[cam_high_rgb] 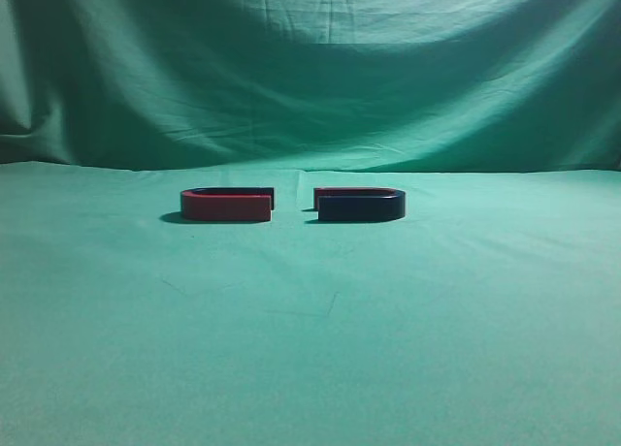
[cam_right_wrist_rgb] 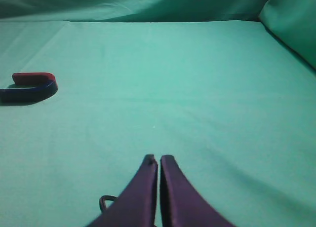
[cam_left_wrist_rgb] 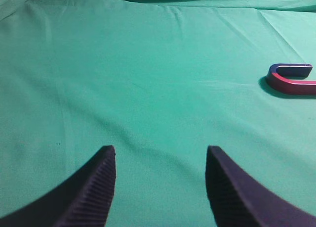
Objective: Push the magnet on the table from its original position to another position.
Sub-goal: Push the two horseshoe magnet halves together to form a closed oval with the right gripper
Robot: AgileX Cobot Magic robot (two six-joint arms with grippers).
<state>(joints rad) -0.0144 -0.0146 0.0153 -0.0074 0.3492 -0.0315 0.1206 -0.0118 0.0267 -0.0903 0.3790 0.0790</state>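
The magnet (cam_high_rgb: 361, 207) lies flat on the table (cam_high_rgb: 310, 330), right of centre, its dark navy long side facing me and a thin red arm behind. It also shows at the left edge of the right wrist view (cam_right_wrist_rgb: 29, 91). My right gripper (cam_right_wrist_rgb: 159, 160) is shut and empty, well to the right of the magnet and nearer the front. My left gripper (cam_left_wrist_rgb: 160, 153) is open and empty over bare cloth. Neither gripper shows in the exterior view.
A second U-shaped magnet with a red long side (cam_high_rgb: 226, 206) lies left of the navy one, their open ends facing across a small gap; it shows at the right edge of the left wrist view (cam_left_wrist_rgb: 292, 81). A green curtain (cam_high_rgb: 310, 68) hangs behind.
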